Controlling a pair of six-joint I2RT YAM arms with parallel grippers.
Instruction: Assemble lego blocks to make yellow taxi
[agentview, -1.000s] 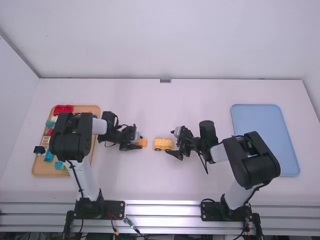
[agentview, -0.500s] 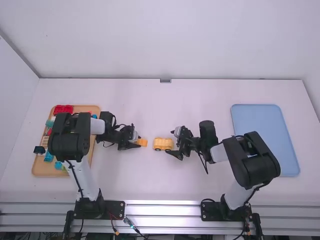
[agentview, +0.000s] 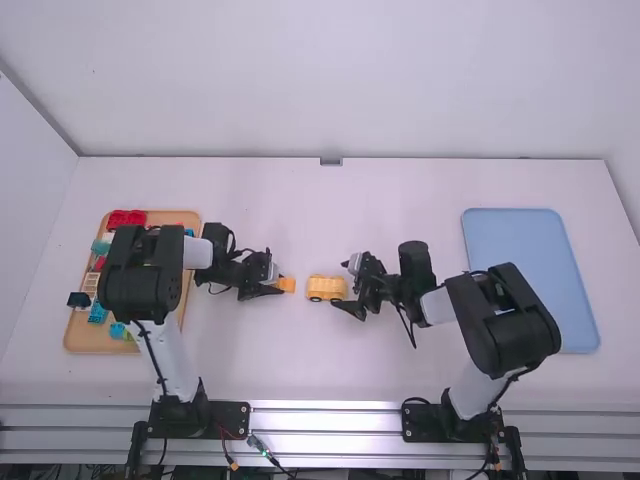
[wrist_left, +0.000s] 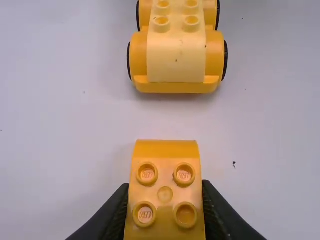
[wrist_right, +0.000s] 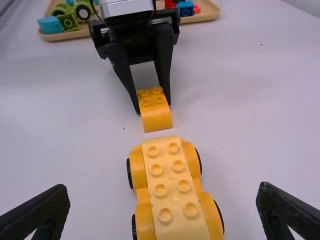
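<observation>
On the worktop (agentview: 310, 360) lie two trays, one wooden (agentview: 75, 338) and one blue (agentview: 530, 280), and between them one yellow wheeled car base (agentview: 326, 288). One curved yellow block (wrist_left: 165, 195) is clamped between the left gripper's (agentview: 276, 284) fingers, near the base; the right gripper's (agentview: 345, 284) fingers stand apart at its other end. Since half a second ago, the left gripper has stayed almost in place. The right wrist view brings out eight studs on the base and a green wheeled piece (wrist_right: 71, 10) in the wooden tray.
</observation>
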